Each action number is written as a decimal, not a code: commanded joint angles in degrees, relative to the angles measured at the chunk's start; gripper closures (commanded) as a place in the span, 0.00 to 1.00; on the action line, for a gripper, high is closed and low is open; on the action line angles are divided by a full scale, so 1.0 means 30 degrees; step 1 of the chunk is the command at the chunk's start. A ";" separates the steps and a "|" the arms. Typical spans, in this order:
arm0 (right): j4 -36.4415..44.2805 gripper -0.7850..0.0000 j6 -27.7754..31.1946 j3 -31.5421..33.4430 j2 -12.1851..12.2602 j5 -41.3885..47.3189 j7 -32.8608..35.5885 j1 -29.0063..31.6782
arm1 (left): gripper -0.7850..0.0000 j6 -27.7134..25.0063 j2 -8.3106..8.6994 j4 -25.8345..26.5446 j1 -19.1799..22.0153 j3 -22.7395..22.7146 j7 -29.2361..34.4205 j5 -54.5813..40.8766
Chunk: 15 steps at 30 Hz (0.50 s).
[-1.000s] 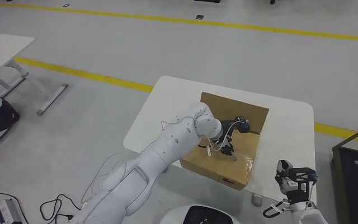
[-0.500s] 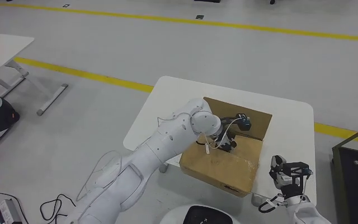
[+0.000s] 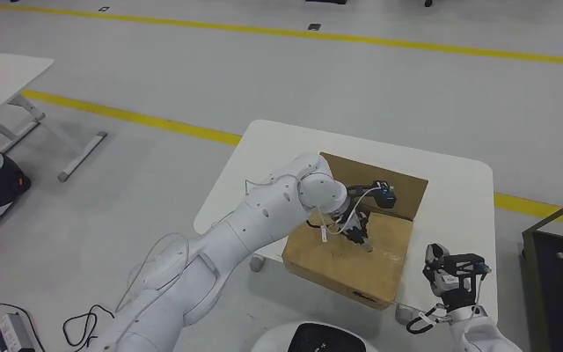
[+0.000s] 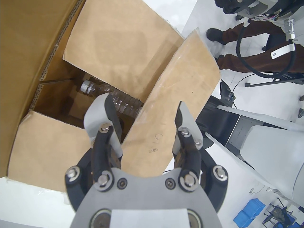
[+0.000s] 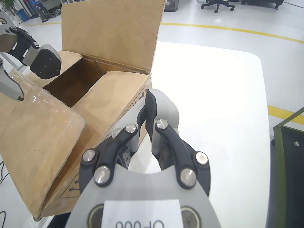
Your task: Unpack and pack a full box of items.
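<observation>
The brown corrugated cardboard box [image 3: 347,262] stands on the rounded white table [image 3: 449,189], a little toward 4 o'clock from the tabletop's middle in the top view. Its top is partly open. The flap on its 12 o'clock side stands upright, the two short side flaps are folded inward, and the long flap [image 4: 177,77] on its 6 o'clock side, with clear tape along its edge, leans over the opening.

Down in the gap between the flaps lies a clear ribbed plastic bottle [image 4: 127,101] on its side, its cap pointing toward the box wall.

The left gripper [image 4: 142,103] hangs over the opening, its arm coming in from about 8 o'clock. Its fingers are spread wide with nothing gripped. One fingertip sits over the gap above the bottle and the other at the taped flap's edge, so the flap lies between them. Whether either finger touches the cardboard cannot be told.

The right gripper [image 5: 148,103] is over the table at about 4 o'clock from the box, just beside its near corner. Its fingers are pressed together and carry nothing.
</observation>
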<state>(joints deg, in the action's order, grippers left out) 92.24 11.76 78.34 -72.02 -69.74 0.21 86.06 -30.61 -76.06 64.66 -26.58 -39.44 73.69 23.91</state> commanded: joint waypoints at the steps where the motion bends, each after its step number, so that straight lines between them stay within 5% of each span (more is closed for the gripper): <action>1: 0.0062 1.00 0.0132 0.0110 0.0017 0.0161 -0.0010 0.0065 | 0.00 -0.0009 0.0092 0.0097 0.0192 0.0356 -0.0010 -0.0857; 9: 0.0634 1.00 0.0640 0.0964 0.0179 0.0319 -0.0163 0.0741 | 0.00 0.0450 0.0565 -0.0279 0.1394 0.3346 0.0450 -0.3329; 15: 0.0527 1.00 0.0530 0.1222 0.0235 0.0183 -0.0502 0.1373 | 0.00 -0.0173 0.0406 -0.1736 0.2208 0.5160 -0.0175 -0.3384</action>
<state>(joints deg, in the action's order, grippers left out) 93.97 13.51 82.00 -71.30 -69.49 -1.08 89.87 -30.76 -74.67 60.12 -20.20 -24.62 73.55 14.01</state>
